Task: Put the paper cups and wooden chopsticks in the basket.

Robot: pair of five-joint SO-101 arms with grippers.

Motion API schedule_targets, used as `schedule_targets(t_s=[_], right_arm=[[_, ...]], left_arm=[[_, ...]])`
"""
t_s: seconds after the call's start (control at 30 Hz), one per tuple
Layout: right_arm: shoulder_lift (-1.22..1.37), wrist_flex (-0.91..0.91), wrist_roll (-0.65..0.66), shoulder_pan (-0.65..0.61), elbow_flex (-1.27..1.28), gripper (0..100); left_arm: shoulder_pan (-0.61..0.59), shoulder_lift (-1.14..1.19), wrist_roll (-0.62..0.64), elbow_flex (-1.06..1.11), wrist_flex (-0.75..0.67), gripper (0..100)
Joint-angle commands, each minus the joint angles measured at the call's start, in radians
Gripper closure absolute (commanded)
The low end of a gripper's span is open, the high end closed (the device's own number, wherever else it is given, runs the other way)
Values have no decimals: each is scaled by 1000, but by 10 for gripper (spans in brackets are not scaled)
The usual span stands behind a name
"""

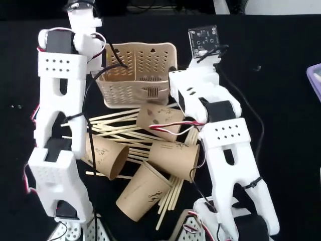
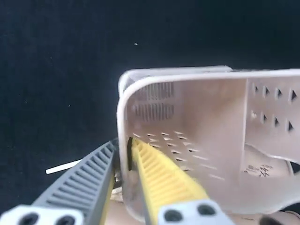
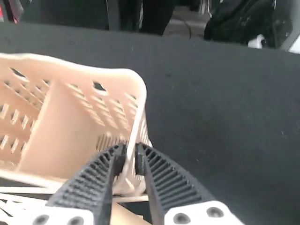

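The beige slotted basket (image 1: pixel 138 75) stands tilted at the back of the black table, with nothing seen inside it. My left gripper (image 2: pixel 123 151) is shut on the basket (image 2: pixel 187 131), one finger inside its wall and one outside. At the opposite side my right gripper (image 3: pixel 130 153) is shut on the basket (image 3: pixel 70 122) at its corner wall. Several brown paper cups lie on their sides in front of it, one (image 1: pixel 159 118) just below the basket, others (image 1: pixel 106 156) (image 1: pixel 175 158) nearer. Wooden chopsticks (image 1: pixel 118 131) lie scattered under and between them.
The left arm (image 1: pixel 57 100) and the right arm (image 1: pixel 225 135) flank the pile. A purple object (image 1: pixel 315 78) sits at the table's right edge. Bare black tabletop lies to the right of the right arm and behind the basket.
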Motion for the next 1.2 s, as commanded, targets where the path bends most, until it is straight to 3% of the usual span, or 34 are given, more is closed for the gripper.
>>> schedule_targets(t_s=[0.0, 0.13, 0.23, 0.83, 1.03, 1.17], right_arm=[[2, 11, 8, -6, -61, 910], [13, 8, 14, -28, -61, 741], [7, 6, 9, -25, -61, 709], [-228, -126, -21, -44, 44, 706], [-461, 38, -49, 5, 44, 708], [-588, 101, -46, 9, 84, 709]], left_arm=[[-81, 17, -14, -64, 11, 931], [-82, 23, -14, -71, 11, 766], [-85, 21, -14, -77, 11, 692], [-27, 20, -14, -389, 12, 686], [-124, -190, -20, -245, 15, 686], [-174, -459, -23, 59, 15, 686]])
